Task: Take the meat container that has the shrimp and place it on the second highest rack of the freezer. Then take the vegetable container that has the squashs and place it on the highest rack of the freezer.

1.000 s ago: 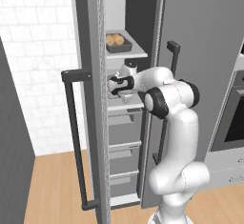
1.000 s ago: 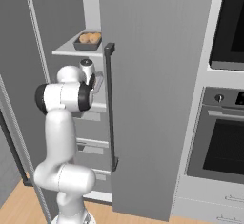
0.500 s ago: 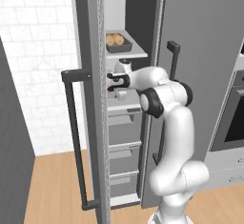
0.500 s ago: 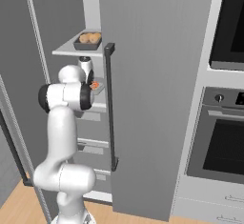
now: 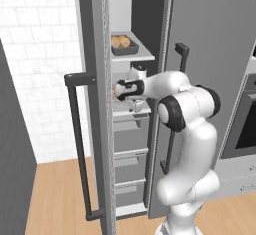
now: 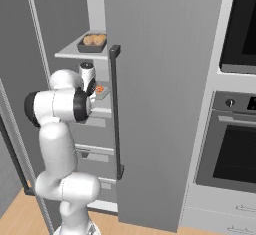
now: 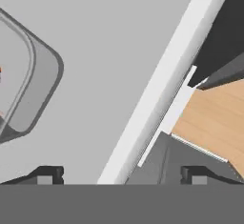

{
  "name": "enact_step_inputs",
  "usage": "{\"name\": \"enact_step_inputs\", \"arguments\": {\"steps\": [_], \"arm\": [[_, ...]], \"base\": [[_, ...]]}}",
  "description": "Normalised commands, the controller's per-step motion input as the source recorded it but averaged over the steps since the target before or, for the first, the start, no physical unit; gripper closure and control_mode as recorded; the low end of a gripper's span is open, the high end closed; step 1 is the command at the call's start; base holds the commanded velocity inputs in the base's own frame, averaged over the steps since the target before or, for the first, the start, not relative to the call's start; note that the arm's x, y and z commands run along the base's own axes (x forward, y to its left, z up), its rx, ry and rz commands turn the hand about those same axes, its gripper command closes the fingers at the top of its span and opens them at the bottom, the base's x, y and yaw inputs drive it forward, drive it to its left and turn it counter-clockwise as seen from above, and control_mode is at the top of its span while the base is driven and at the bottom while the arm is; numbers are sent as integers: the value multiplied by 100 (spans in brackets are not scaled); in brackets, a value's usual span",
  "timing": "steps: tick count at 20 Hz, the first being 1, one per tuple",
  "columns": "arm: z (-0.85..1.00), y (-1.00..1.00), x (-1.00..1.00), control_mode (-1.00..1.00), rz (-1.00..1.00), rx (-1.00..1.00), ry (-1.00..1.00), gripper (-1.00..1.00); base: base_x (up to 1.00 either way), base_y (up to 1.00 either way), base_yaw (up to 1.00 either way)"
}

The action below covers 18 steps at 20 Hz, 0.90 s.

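- Freezer (image 5: 210, 39): left door stands open, right one shut; pale shelves above, grey drawers (image 5: 131, 134) below.
- Vegetable container (image 5: 124, 45): dark tray with two tan squashes (image 6: 94, 39), resting on the highest rack (image 5: 142, 55), near its front edge. In the right base view the same tray (image 6: 93, 46) sits on that shelf (image 6: 75, 54).
- Meat container (image 6: 101, 91): light-grey tray lying flat on the second shelf (image 7: 105, 66), directly below the squash tray. The shrimp (image 6: 99, 89) shows as an orange-red spot inside it.
- In the hand view, one rounded corner of the meat container (image 7: 28, 80) lies at the left, well back from the shelf's white front lip.
- Hand (image 7: 121, 174): fingers (image 7: 47, 174) spread wide, one at each side of the lower edge, with nothing between them; the tray is clear of both tips.
- Hand in the left base view (image 5: 122, 90): level with the second shelf, just at the freezer opening, just right of the left door's edge.
- Wooden floor (image 7: 219, 118) visible below the shelf lip.
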Motion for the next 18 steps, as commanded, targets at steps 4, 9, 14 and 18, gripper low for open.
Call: {"name": "enact_step_inputs", "arguments": {"steps": [4, 9, 14, 18], "arm": [[73, -24, -100, -100, 45, -33, -30, -100], [70, -15, -100, -100, 48, -32, -28, -100], [26, -26, -100, -100, 54, -5, -7, -100], [46, -21, -100, -100, 50, 0, 0, -100]], "base": [[0, 0, 0], [0, 0, 0], [0, 0, 0], [0, 0, 0]]}}
